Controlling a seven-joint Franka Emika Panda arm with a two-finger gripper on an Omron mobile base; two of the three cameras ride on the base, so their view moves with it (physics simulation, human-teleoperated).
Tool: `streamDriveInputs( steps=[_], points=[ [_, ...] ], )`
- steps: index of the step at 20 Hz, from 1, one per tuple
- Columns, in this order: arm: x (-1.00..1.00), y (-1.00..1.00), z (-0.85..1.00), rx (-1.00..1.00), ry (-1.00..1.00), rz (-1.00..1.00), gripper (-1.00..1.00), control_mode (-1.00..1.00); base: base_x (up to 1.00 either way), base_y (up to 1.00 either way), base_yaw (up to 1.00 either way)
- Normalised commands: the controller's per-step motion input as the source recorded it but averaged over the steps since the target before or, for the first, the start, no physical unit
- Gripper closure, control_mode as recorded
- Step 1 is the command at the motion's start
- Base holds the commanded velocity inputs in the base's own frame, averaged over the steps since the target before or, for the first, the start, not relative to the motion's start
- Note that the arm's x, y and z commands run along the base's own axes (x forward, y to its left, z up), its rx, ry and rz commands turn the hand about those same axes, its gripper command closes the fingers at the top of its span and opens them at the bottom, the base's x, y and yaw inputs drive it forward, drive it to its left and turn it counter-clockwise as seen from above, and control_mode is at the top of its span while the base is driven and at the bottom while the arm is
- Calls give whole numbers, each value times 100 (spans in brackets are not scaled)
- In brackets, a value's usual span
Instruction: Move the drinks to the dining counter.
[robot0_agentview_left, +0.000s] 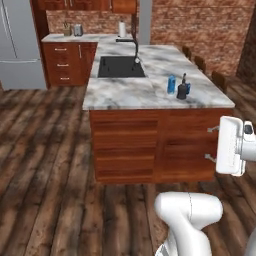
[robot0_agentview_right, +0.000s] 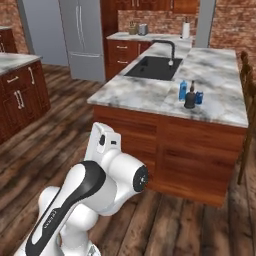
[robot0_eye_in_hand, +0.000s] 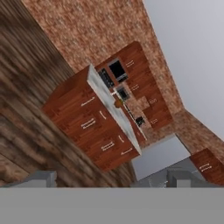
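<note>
On the marble kitchen island (robot0_agentview_right: 150, 97), a black bottle (robot0_agentview_right: 190, 98) stands between a blue carton (robot0_agentview_right: 183, 90) and a blue can (robot0_agentview_right: 199, 97), near the black sink (robot0_agentview_right: 150, 68).

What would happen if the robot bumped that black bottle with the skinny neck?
The black bottle looks squat and wide at the bottom, so it would probably slide rather than tip. It stands close beside the blue carton, so a push might knock into that too. Its narrow neck seems a poor place to grab; the fat body looks safer.
</note>
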Motion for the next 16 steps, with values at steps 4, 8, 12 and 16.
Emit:
streamDriveInputs(
  steps=[4, 8, 12, 16],
  points=[
    [0, 0, 0, 0, 0, 0, -100, 100, -38, 88, 2],
    [0, 0, 0, 0, 0, 0, -100, 100, -27, 100, 1],
    [0, 0, 0, 0, 0, 0, -100, 100, -27, 100, 0],
    [0, 0, 0, 0, 0, 0, -100, 100, -24, 100, 0]
  ],
)
